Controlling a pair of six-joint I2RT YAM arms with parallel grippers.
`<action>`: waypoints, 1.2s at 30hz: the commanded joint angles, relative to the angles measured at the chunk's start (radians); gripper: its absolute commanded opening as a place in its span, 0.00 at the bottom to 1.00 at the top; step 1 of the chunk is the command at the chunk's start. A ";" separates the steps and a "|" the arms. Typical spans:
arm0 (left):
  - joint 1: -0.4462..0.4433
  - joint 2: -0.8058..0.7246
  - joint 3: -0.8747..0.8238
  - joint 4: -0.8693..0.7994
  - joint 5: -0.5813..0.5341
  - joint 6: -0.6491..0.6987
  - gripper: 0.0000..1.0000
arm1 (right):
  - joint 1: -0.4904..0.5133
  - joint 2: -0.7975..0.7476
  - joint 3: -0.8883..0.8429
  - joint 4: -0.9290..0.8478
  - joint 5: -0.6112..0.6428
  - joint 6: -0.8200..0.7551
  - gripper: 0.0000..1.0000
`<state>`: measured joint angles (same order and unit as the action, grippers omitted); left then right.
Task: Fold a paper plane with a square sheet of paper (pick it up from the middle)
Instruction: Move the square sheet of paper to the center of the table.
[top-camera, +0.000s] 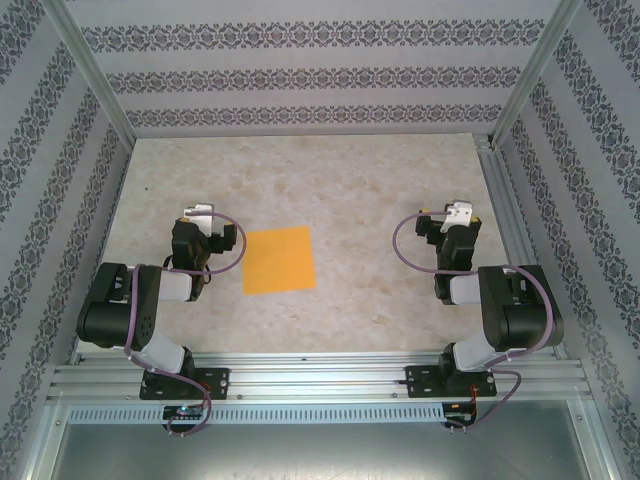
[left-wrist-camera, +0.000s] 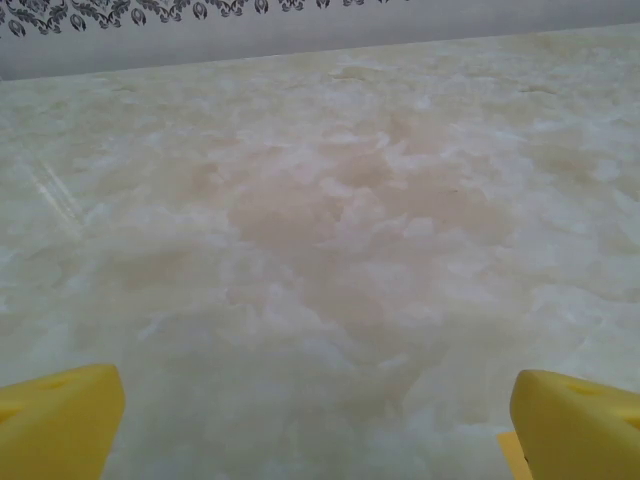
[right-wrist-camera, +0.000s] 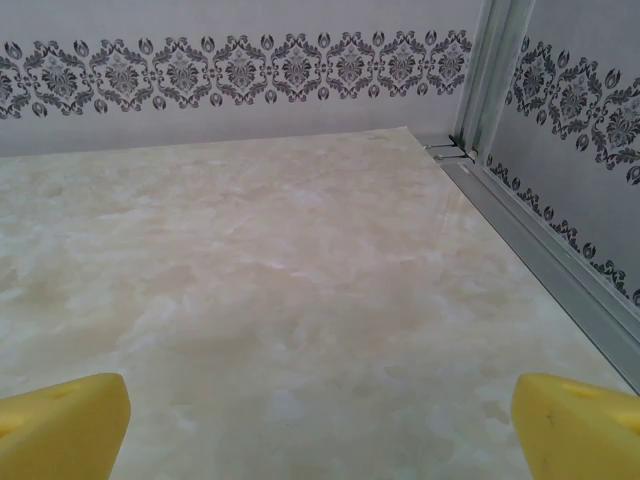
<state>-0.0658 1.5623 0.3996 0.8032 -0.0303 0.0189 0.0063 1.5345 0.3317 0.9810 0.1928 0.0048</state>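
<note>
I judge the task barely begun: the square sheet of paper (top-camera: 279, 260) lies flat and uncreased on the table (top-camera: 380, 180), near my left gripper (top-camera: 198, 214) and well apart from the right gripper (top-camera: 456, 213). Both jaws stand wide and empty, so the middle pickup and every fold are still to do

Matt orange paper (top-camera: 279, 260) — smooth marbled tabletop (top-camera: 370, 190)

Marbled table (top-camera: 400, 180) bears a flat square sheet of paper (top-camera: 279, 260).
</note>
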 joint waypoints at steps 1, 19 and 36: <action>0.011 -0.001 0.021 0.017 0.017 0.012 1.00 | 0.008 0.003 0.004 0.036 0.000 0.004 0.98; 0.009 -0.002 0.021 0.017 0.018 0.012 1.00 | 0.008 0.004 0.004 0.036 0.000 0.004 0.98; 0.010 -0.020 0.018 0.009 0.021 0.013 1.00 | 0.007 0.003 0.004 0.034 -0.006 0.004 0.98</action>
<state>-0.0658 1.5623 0.3996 0.8032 -0.0303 0.0189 0.0063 1.5345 0.3317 0.9810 0.1928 0.0048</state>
